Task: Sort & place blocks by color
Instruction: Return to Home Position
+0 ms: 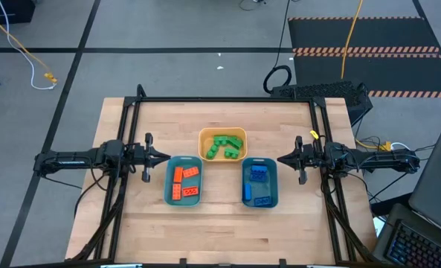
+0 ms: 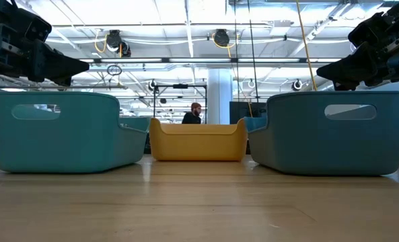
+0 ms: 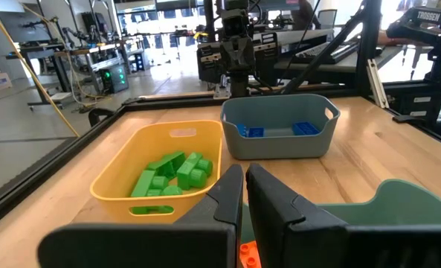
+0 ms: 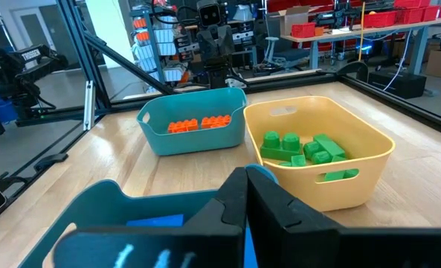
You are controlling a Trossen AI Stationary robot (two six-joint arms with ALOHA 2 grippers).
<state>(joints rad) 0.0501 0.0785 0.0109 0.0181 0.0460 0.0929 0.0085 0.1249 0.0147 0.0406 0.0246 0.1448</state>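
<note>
- Hovering either side of the yellow bin [image 1: 221, 131], the left end effector [image 1: 164, 157] and right end effector [image 1: 279, 159] are seen closed and empty.
- Green blocks [image 1: 226, 146] are contained in it; orange blocks [image 1: 185, 183] in the left teal bin [image 1: 167, 182], blue blocks [image 1: 258, 184] in the right teal bin [image 1: 276, 182], just in front.

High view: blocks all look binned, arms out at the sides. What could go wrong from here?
1. The left gripper, shut, hangs close to a corner of the left teal bin, which holds the orange blocks. The right gripper hangs likewise by the right teal bin. A low or inward move might clip a rim.
2. The yellow bin sits close between both teal bins, so one nudged bin could likely push another.
</note>
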